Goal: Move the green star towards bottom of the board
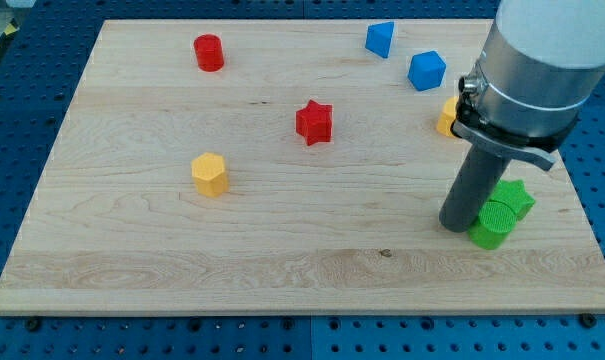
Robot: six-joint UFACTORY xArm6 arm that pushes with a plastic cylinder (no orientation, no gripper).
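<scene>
Beside my tip (454, 226), touching its right side, sit the green cylinder (493, 223) and, just behind it, the green star (515, 196). No gripper exists, only a rod. Both lie low on the worktop (282, 260); little travel remains.

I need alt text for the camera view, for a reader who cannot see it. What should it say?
My tip rests on a wooden board at the view's lower right, touching a green cylinder with the green star just behind it. Elsewhere lie a red star, red cylinder, yellow hexagonal block, two blue blocks and a half-hidden yellow block.
</scene>
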